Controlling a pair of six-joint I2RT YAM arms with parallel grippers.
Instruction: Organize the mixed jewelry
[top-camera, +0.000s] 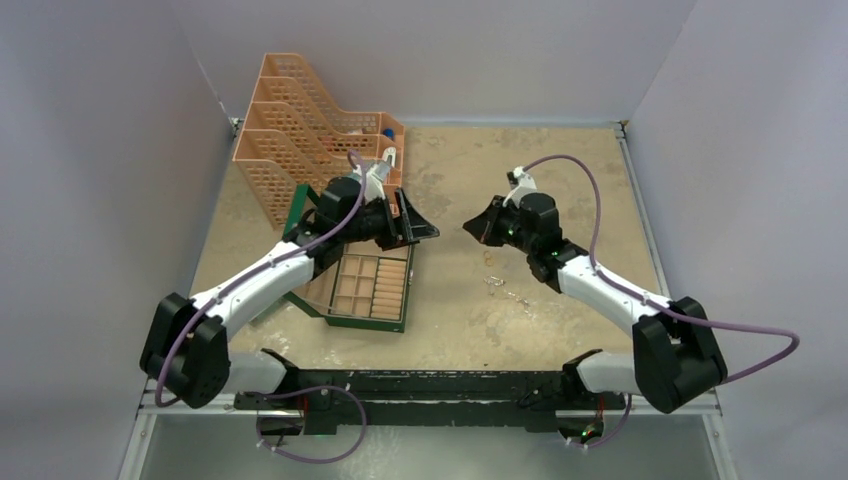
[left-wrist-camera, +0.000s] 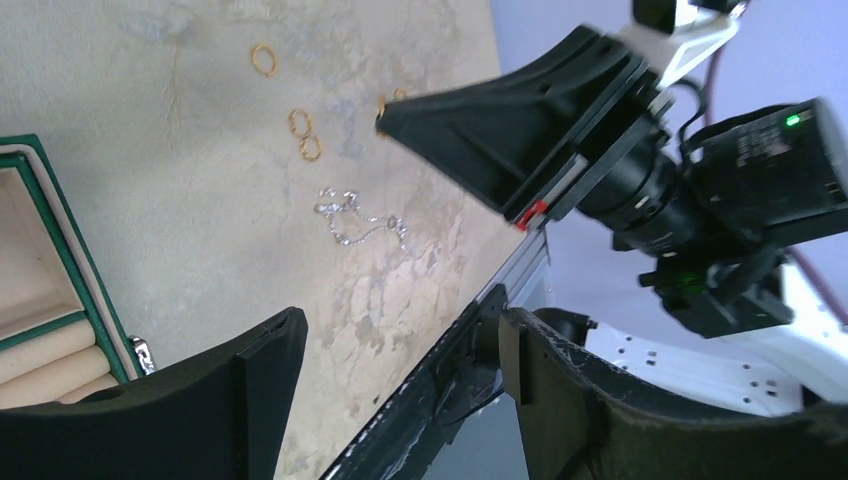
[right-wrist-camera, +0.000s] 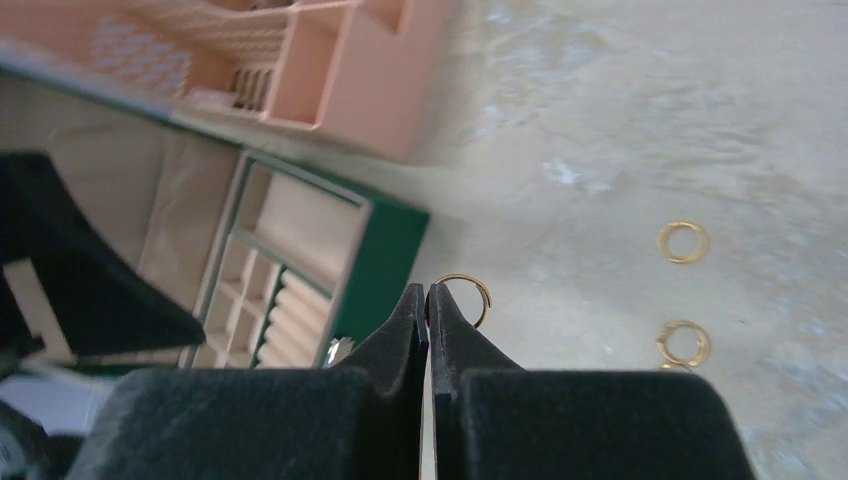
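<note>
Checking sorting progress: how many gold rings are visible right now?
5: one ring pinched in the right gripper, two lone rings on the table, two rings side by side near the silver chain. Others may be hidden.

One thin gold ring (right-wrist-camera: 470, 278) is pinched at its edge in the closed tips of the right gripper (right-wrist-camera: 427, 290). Right of centre on the table, two single rings lie flat, and a touching pair (left-wrist-camera: 300, 122) lies near them (linked or not, unclear). A silvery chain (left-wrist-camera: 360, 222) lies crumpled just nearer.
</note>
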